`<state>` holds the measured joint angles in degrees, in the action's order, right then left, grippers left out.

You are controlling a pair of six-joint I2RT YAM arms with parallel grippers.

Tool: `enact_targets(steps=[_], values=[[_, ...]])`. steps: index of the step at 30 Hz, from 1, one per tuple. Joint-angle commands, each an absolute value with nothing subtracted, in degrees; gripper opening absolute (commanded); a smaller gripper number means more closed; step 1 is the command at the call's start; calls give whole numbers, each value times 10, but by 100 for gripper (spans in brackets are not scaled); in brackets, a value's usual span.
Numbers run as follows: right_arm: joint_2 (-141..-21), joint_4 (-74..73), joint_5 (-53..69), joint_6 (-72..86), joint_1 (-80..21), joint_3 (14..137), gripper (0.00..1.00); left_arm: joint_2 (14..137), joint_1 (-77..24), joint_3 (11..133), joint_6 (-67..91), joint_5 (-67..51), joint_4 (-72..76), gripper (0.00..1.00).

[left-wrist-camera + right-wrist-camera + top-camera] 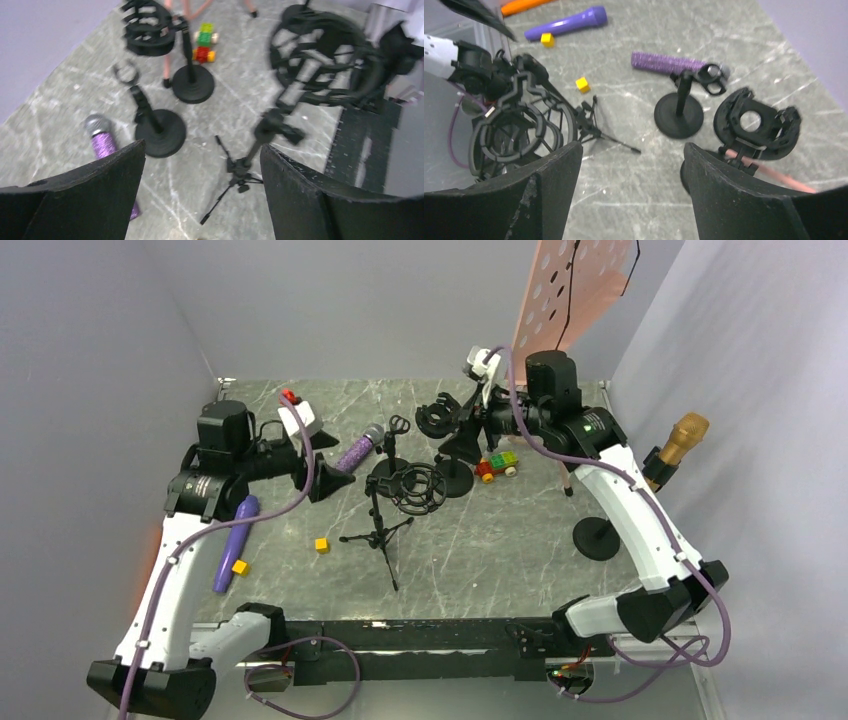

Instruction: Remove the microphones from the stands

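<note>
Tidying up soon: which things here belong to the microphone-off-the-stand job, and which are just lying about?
Job: glitter purple microphone, lying on the table; clip stand beside it; open left gripper.
Lying about: tripod stand; toy car; yellow cubes; smooth purple microphone; gold microphone.

1. Desk (480, 560): grey-green marble-look top with white veins.
2. Left wall (90, 360), back wall (350, 300), right wall (760, 340): plain pale lavender-grey panels, closing the desk in on three sides.
3. Pink perforated panel (570, 290): tilted, above the back right corner, in front of the back wall.
4. Light: even and soft, shadows faint.
</note>
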<state>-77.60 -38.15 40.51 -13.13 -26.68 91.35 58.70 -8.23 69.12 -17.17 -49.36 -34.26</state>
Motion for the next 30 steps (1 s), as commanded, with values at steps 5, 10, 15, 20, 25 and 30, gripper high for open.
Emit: enact_targets(steps=[5, 10, 15, 20, 25, 30], values=[[-800, -409, 360, -160, -267, 871, 70, 577, -152, 726, -351, -545, -526, 89], [-825, -382, 311, -192, -297, 869, 66, 562, -187, 668, -318, -510, -448, 91], [-828, -398, 288, -244, -349, 872, 66, 581, -223, 666, -200, -487, -327, 91], [-791, -441, 296, -292, -395, 848, 65, 600, -228, 712, -202, -405, -319, 89], [-781, -455, 307, -311, -424, 842, 63, 606, -228, 752, -286, -350, -370, 89], [-813, -476, 343, -365, -445, 879, 61, 600, -228, 768, -350, -376, -398, 89]])
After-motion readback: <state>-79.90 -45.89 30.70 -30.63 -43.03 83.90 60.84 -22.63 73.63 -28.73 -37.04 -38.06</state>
